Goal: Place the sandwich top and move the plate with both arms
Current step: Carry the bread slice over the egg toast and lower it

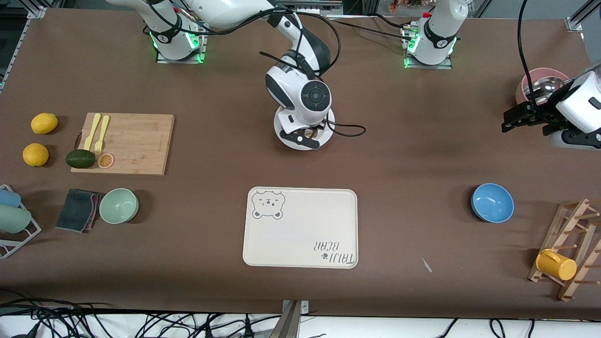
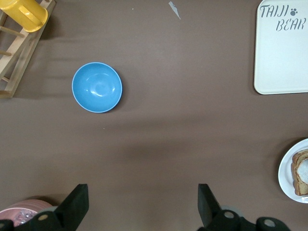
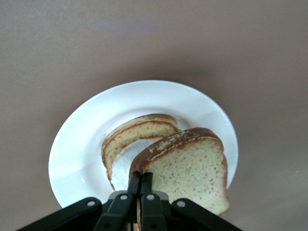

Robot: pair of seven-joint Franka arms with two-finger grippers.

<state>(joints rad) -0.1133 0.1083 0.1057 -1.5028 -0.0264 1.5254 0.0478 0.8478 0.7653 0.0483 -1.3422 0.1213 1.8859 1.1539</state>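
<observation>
The white plate [image 3: 77,144] lies on the table mid-way between the arms' bases and the cream tray; its rim [image 1: 279,127] shows under the right arm's hand. On it rests a bread slice bearing a fried egg [image 3: 137,132]. My right gripper [image 3: 140,177] is shut on the edge of the sandwich top [image 3: 192,168], a speckled brown slice held tilted just over the plate, partly above the egg slice. My left gripper [image 1: 509,121] hangs open and empty over the table at the left arm's end, near a pink bowl; its fingers [image 2: 77,202] stand wide apart.
The cream bear tray [image 1: 300,227] lies nearer the front camera than the plate. A blue bowl [image 1: 492,202], a wooden rack with a yellow mug [image 1: 556,264] and a pink bowl [image 1: 542,84] are at the left arm's end. A cutting board [image 1: 131,141], lemons and a green bowl [image 1: 118,205] are at the right arm's end.
</observation>
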